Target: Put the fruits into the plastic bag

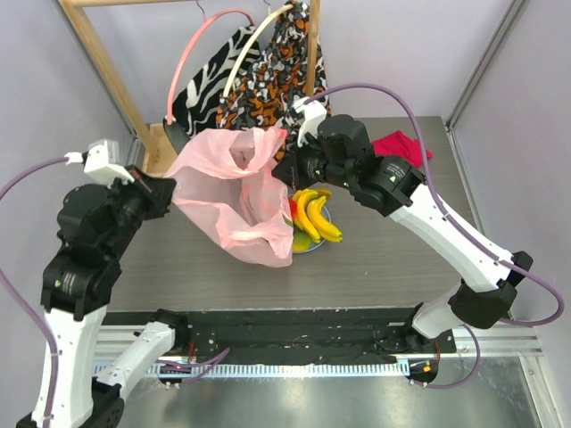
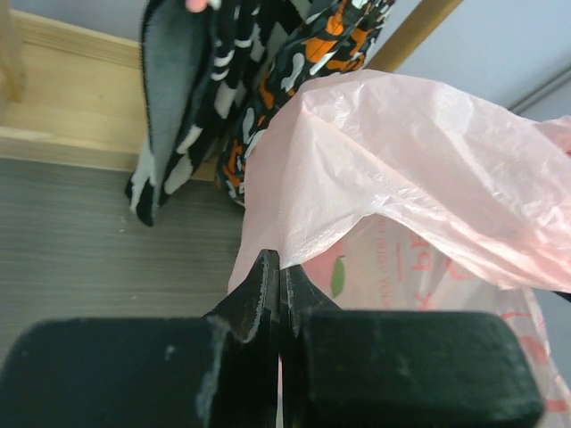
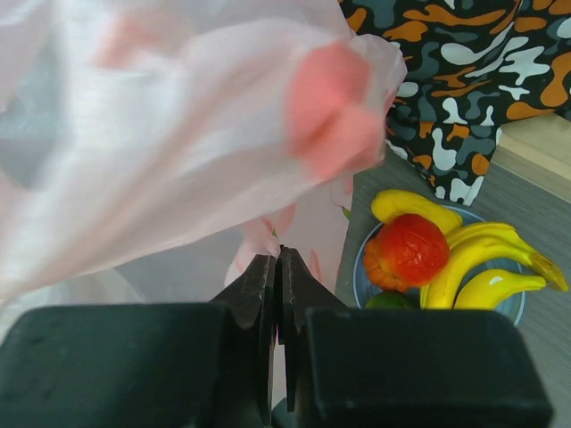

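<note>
The pale-pink plastic bag (image 1: 236, 192) hangs lifted above the table, its mouth stretched between both grippers. My left gripper (image 1: 168, 192) is shut on the bag's left rim (image 2: 294, 205). My right gripper (image 1: 287, 165) is shut on the bag's right rim (image 3: 268, 236). The yellow bananas (image 1: 314, 216) lie on a round blue plate (image 1: 310, 247) just right of the bag's bottom. In the right wrist view the red apple (image 3: 412, 249), an orange (image 3: 376, 267), a green-yellow fruit (image 3: 391, 301) and the bananas (image 3: 482, 263) sit on the plate (image 3: 357, 267).
An orange-and-black patterned garment (image 1: 272, 71) and a black-and-white one (image 1: 210, 76) hang from a wooden rack (image 1: 103, 67) at the back. A folded red cloth (image 1: 400, 147) lies at the back right, behind the right arm.
</note>
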Robot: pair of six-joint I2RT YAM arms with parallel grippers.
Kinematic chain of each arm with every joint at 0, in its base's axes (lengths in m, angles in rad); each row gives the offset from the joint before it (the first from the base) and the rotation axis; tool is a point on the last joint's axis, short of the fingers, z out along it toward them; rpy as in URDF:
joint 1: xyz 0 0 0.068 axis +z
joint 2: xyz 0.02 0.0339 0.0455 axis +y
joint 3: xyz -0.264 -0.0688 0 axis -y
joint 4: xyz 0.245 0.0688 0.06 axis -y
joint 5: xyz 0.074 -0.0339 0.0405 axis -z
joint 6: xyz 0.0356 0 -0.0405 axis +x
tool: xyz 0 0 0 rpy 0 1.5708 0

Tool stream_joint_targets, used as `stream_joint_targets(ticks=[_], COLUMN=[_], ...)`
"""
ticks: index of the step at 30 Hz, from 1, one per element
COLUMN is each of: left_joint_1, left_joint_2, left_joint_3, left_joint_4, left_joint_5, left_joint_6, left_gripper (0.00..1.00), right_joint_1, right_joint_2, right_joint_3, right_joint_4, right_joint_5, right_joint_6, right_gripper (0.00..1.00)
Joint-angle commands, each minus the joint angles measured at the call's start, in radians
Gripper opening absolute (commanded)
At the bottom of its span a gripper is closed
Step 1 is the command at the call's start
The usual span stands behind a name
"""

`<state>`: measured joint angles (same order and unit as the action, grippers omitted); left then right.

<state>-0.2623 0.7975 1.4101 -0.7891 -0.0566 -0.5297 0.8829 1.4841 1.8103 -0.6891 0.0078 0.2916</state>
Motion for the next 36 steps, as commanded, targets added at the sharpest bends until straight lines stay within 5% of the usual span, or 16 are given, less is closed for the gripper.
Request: stream_joint_targets(ticks=[1, 12, 17, 19, 20, 23, 24, 27, 36], left_joint_1=[0.006, 0.005, 0.005, 0.005, 0.005, 0.005, 0.005, 0.005, 0.005], left_joint_2=[-0.053, 0.016, 0.008, 0.006, 0.009, 0.02, 0.022, 0.023, 0.074], left_joint_3=[0.052, 0.351, 0.3, 0.235, 0.21, 0.158, 0.153, 0.153, 0.204], left_joint_4=[-0.108, -0.347, -0.464, -0.463, -0.458, -0.418, -0.376, -0.242, 0.008], left_joint_5=[-0.098, -0.241, -0.282, -0.256, -0.226, -0.18, -0.149, -0.091, 0.135], left_joint_6=[0.077, 0.053, 0.022, 0.013, 0.013, 0.043, 0.054, 0.114, 0.356], left_gripper=[0.0, 0.0, 0.01, 0.15, 0.44, 0.83, 0.89, 0.99, 1.0], right_joint_1=[-0.005, -0.007, -0.009, -0.012, -0.013, -0.025, -0.025, -0.028, -0.035], right_joint_2=[0.024, 0.209, 0.245, 0.277, 0.292, 0.338, 0.347, 0.369, 0.392], right_joint_3=[0.009, 0.04, 0.052, 0.066, 0.075, 0.107, 0.11, 0.113, 0.107], right_joint_4=[0.022, 0.045, 0.057, 0.066, 0.063, 0.06, 0.06, 0.056, 0.051], right_joint_5=[-0.09, -0.163, -0.167, -0.183, -0.212, -0.25, -0.274, -0.298, -0.331], right_joint_6=[-0.005, -0.003, -0.014, -0.029, -0.032, -0.04, -0.045, -0.065, -0.081], right_gripper=[0.08, 0.01, 0.01, 0.01, 0.01, 0.01, 0.01, 0.01, 0.01])
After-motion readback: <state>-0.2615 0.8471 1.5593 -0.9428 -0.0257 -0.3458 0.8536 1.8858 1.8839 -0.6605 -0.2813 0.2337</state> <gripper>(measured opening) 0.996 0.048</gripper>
